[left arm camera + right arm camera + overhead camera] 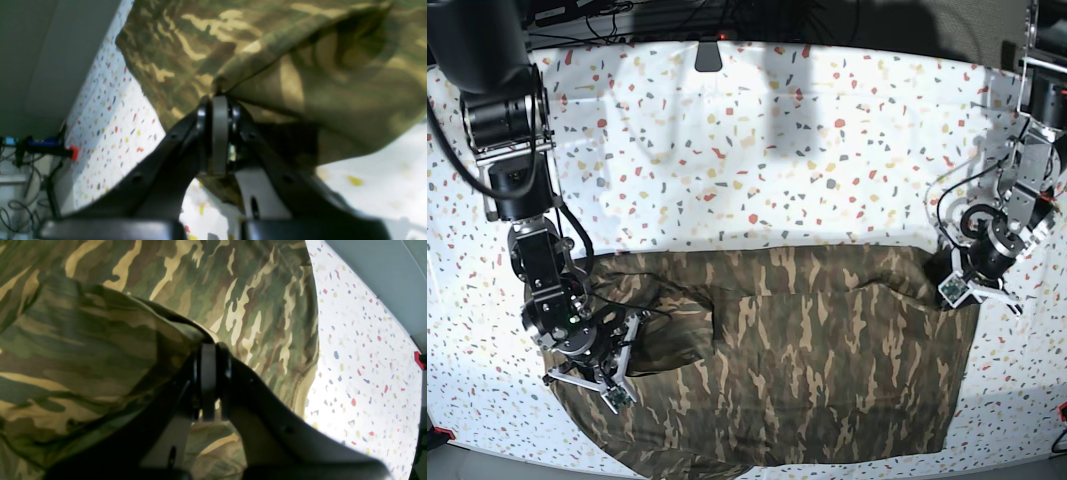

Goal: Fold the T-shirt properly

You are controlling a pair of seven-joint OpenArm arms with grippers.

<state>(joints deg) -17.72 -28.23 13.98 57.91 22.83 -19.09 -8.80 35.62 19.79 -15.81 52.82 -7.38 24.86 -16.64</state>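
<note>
Filling my left wrist view, the left gripper (218, 100) is sitting with its jaws pressed together, and a bunched fold of the T-shirt (267, 60) is running right into the tips; I am reading that as a pinch on the cloth. Just behind it the fabric is lifting off the white speckled table cover (110, 110) in a raised ridge.

On the other wrist view, the right gripper (210, 350) is likewise closed tight, with camouflage cloth (100, 356) draping over and around its fingers (the exact seam it is holding is hidden under the fold).

From the base camera I am seeing the T-shirt (827, 350) lying spread across the near half of the table cover (777, 150), mostly flat in the middle. My left gripper (952, 280) is holding the shirt's far corner on that view's right, while my right gripper (612, 355) is gripping a rumpled, doubled-over part near the view's left edge. One hem is hanging close to the table's front edge.
</note>
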